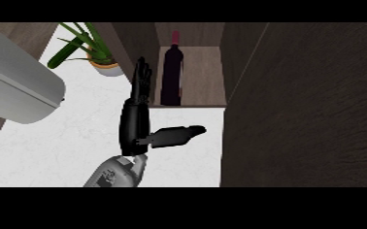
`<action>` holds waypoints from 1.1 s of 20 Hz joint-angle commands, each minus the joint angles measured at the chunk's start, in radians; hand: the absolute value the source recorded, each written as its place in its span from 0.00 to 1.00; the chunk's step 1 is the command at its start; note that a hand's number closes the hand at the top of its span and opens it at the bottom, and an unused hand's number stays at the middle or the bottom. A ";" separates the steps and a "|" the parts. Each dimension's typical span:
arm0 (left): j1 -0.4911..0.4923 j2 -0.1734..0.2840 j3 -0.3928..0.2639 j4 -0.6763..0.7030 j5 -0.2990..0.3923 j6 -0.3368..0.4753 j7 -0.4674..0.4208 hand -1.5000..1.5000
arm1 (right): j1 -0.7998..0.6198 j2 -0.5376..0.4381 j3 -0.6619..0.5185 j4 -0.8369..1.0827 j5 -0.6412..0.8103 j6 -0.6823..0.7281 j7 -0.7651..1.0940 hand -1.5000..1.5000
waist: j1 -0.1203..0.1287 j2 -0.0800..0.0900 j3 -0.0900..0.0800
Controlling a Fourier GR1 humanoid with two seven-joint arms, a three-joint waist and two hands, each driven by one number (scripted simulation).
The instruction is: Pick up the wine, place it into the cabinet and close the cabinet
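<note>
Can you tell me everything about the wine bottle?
The wine bottle is dark, almost black, with a dark red cap on its narrow neck. It looks like glass. It stands upright inside the open wooden cabinet, on the shelf near the front edge, toward the left wall. The robot's left hand is just to its left, fingers straight. They do not touch it. No label is visible.

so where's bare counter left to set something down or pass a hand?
Bare white counter lies between the grey appliance and the left hand, and below the cabinet. The wine is on the cabinet's left side, and the plant takes the back corner.
</note>
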 commanded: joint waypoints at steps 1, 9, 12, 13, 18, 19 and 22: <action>0.126 0.073 -0.058 -0.162 -0.030 -0.025 0.027 0.00 | 0.058 -0.024 -0.024 -0.202 0.007 -0.042 0.079 0.00 | 0.004 -0.002 0.000; 0.324 0.238 0.049 -0.368 0.110 -0.201 -0.021 0.00 | 0.026 -0.102 -0.092 -0.189 -0.091 -0.003 0.117 0.00 | 0.004 0.001 -0.001; 0.376 0.261 0.021 -0.446 0.132 -0.258 -0.018 0.00 | 0.011 -0.120 -0.033 -0.161 -0.035 0.042 0.113 1.00 | 0.006 0.001 0.000; 0.384 0.275 0.030 -0.448 0.155 -0.292 -0.028 0.00 | -0.003 -0.150 -0.041 -0.100 -0.006 0.092 0.083 1.00 | 0.006 0.001 0.000; 0.489 0.327 0.078 -0.441 0.233 -0.413 -0.120 1.00 | 0.068 -0.253 -0.081 -0.130 -0.012 0.234 0.028 1.00 | -0.003 -0.001 0.000; 0.458 0.336 0.122 -0.457 0.268 -0.427 -0.083 1.00 | 0.035 -0.225 -0.021 -0.141 0.047 0.196 0.067 1.00 | 0.001 0.002 -0.001; 0.495 0.383 0.193 -0.489 0.304 -0.483 -0.079 1.00 | 0.082 -0.189 -0.015 -0.190 0.015 0.170 0.072 1.00 | -0.001 0.002 0.000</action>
